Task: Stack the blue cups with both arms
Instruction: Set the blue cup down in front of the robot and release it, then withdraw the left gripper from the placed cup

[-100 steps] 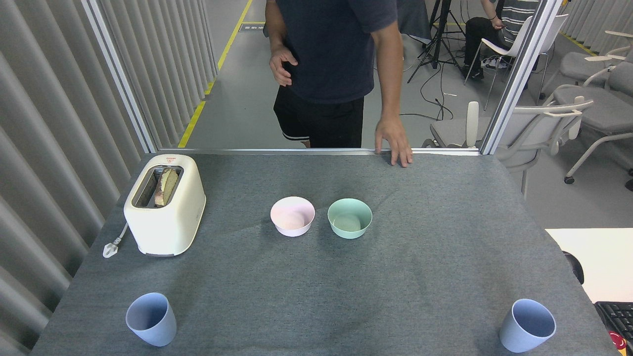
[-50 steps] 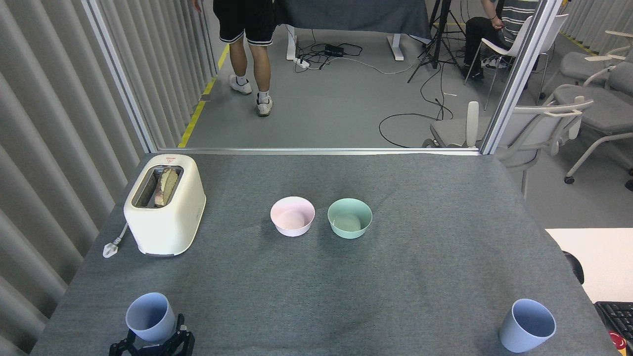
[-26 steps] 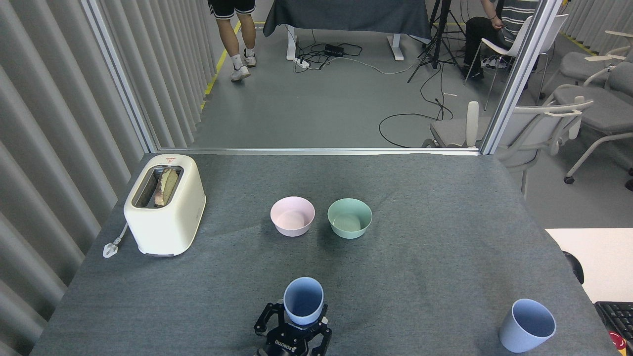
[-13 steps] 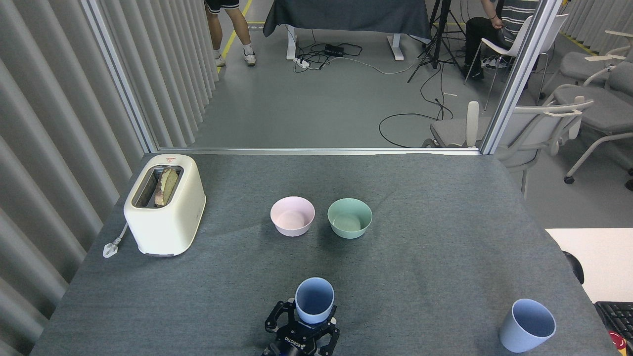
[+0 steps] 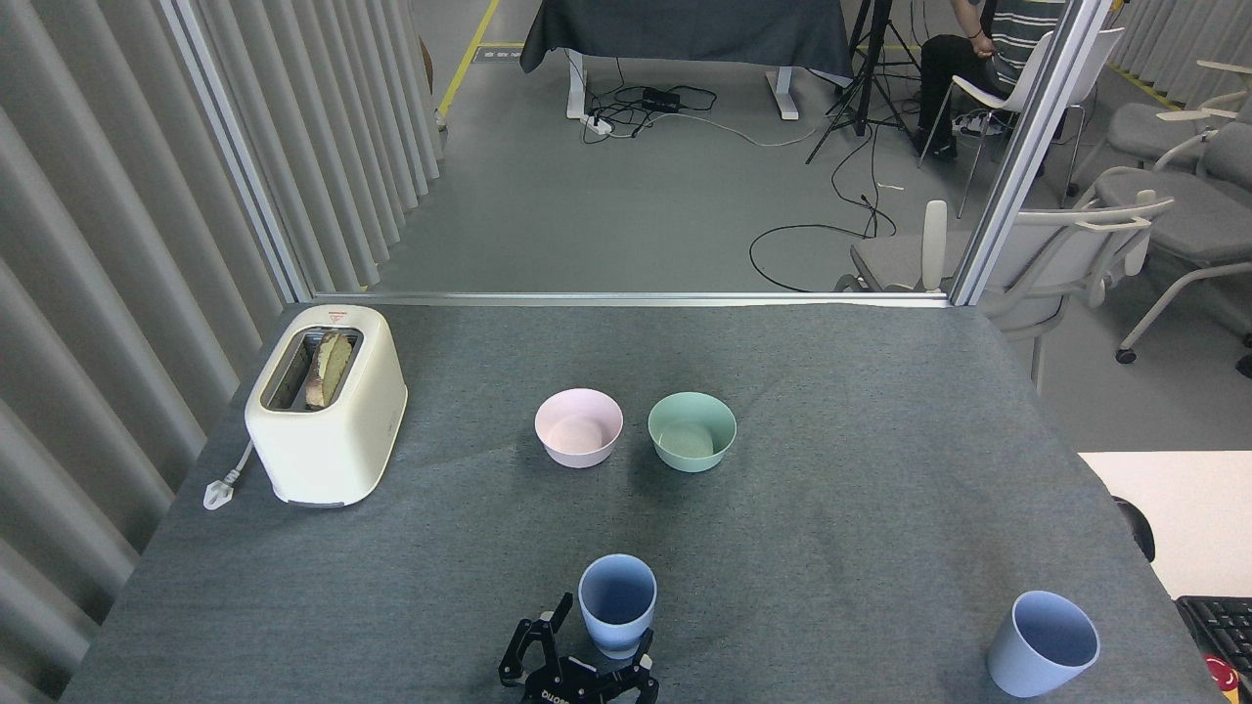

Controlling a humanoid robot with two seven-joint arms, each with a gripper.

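Currently, one blue cup (image 5: pixel 617 603) stands upright near the middle of the table's (image 5: pixel 880 489) near edge, with the left gripper (image 5: pixel 587 657) just in front of it, fingers spread apart and apparently clear of its wall. The other blue cup (image 5: pixel 1043 643) sits at the near right corner; no right gripper shows. Both tumblers look light, stiff and smooth, so pinching across the tapered wall below the rim seems best.
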